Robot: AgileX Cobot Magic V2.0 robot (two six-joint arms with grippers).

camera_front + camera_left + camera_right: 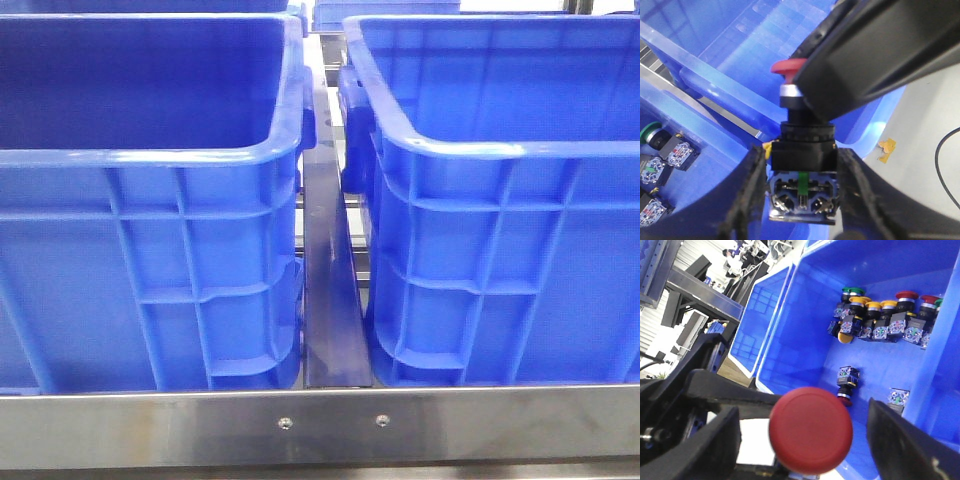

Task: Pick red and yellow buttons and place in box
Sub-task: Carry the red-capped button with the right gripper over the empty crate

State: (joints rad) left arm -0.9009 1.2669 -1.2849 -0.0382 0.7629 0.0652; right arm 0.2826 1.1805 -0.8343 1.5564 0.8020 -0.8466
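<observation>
My left gripper (802, 197) is shut on the body of a red button (801, 155), whose red cap (787, 67) points away from the wrist. In the right wrist view the same red cap (810, 430) sits between the spread fingers of my right gripper (807, 440), which is open, with gaps on both sides. A black finger (880, 55) of the right gripper looms beside the cap. Yellow buttons (872, 307) lie in a blue crate (805, 315) below. The front view shows two look-alike blue boxes, left (150, 160) and right (500, 150), and no gripper.
Several red, yellow and green buttons cluster against the crate's far wall (905, 296); one red button (846, 382) lies alone on its floor. A green button (650, 132) and contact blocks (677, 152) lie in the crate under the left wrist. A steel rail (320, 425) fronts the crates.
</observation>
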